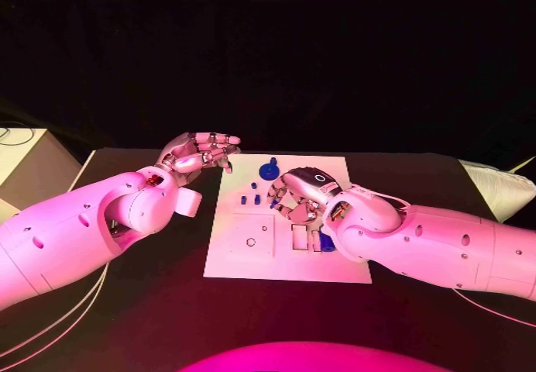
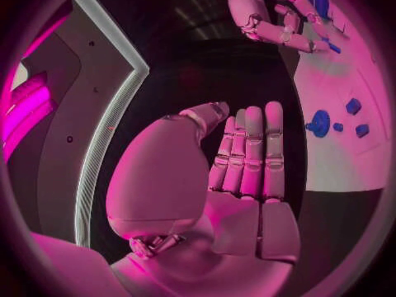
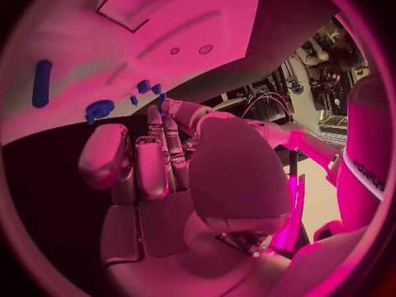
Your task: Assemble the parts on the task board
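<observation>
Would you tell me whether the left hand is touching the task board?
Apart. The head view shows the left hand over the dark table beside the task board, fingers part open and empty, with the fingertips well above the board's far corner.

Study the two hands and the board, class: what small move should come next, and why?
Probably move the small blue part in the right hand to its place on the board and set it in. That hand hovers over the task board with the part in it, while the left hand sits part open at the board's far corner. The blue disc also lies untouched.
</observation>
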Controlling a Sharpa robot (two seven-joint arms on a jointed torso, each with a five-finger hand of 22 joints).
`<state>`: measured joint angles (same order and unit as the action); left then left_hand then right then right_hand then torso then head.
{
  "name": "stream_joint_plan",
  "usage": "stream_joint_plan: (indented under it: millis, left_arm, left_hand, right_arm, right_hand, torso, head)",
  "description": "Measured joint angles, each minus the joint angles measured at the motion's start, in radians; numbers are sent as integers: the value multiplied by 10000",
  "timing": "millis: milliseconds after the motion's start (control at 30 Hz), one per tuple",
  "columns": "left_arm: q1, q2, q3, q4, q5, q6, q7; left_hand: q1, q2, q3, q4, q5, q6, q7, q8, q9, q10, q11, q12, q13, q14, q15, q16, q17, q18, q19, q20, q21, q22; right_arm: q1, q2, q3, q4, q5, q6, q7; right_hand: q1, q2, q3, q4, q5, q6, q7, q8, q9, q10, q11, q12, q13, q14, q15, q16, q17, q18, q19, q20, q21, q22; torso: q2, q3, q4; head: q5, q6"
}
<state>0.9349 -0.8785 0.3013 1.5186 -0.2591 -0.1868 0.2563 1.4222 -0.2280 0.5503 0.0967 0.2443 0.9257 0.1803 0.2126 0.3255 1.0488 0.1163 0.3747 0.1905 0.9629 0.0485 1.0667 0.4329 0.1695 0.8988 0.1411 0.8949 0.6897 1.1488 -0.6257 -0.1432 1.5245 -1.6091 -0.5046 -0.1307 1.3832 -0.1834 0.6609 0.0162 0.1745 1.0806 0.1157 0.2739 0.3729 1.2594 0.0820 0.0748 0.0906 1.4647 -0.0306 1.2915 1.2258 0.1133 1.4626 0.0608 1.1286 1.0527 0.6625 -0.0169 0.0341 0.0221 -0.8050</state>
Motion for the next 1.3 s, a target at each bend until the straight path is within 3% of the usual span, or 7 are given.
stream_joint_plan:
  millis: [167, 500, 767, 1300]
  left_arm:
    - [-3, 4, 0, 73, 33, -80, 1]
    - [-6, -1, -1, 128, 67, -162, 4]
    - [-6, -8, -1, 139, 79, -183, 5]
    - [-8, -24, -1, 151, 89, -188, 5]
  left_hand:
    - [0, 0, 0, 0, 0, 0, 0, 0, -10, -36, 36, 0, 0, 0, 0, 0, 0, 0, 0, 0, -40, -9]
    - [0, 0, -9, 9, 0, 0, 0, 0, -9, -35, 36, 0, -1, 0, 0, 0, 1, -1, 0, 0, -40, -8]
    - [0, 0, -27, 27, 0, 0, 0, 0, -9, -35, 36, 0, -2, 0, 0, 1, 1, 0, 0, 0, -40, -8]
    - [0, 0, -26, 27, 0, 0, 0, 0, -8, -34, 36, -1, -3, 0, 0, -41, 2, 1, 38, 38, -40, -21]
  right_arm:
    - [-209, 327, -34, -208, -192, 247, -98]
    - [-382, 573, -62, -464, -461, 619, -334]
    - [-438, 619, -70, -454, -563, 825, -440]
    - [-514, 803, -76, -642, -698, 962, -552]
  right_hand:
    - [0, 0, -2, -1, -1, -4, -3, -7, -1, 0, 0, -17, 0, 0, 0, 0, 0, 11, 0, 0, 0, -20]
    - [-28, -28, 24, -30, -6, -17, -16, -17, 14, 0, 0, -49, 3, 0, 0, 0, -19, 12, 0, 1, 0, -19]
    - [-43, -44, 23, -31, -10, -18, -16, -19, 13, 0, 0, -38, 67, 0, 0, 0, -19, 14, 0, 1, 0, -19]
    - [-67, -68, 13, -38, 28, -15, -12, 33, 22, 0, 0, -13, 71, 0, 0, 0, -33, 16, 0, 1, 0, -34]
  torso:
    - [7, 12, 7]
    - [7, 22, -11]
    - [4, 28, -19]
    - [6, 28, -10]
  head:
    - [86, -82]
    - [244, -221]
    - [307, -308]
    - [393, -369]
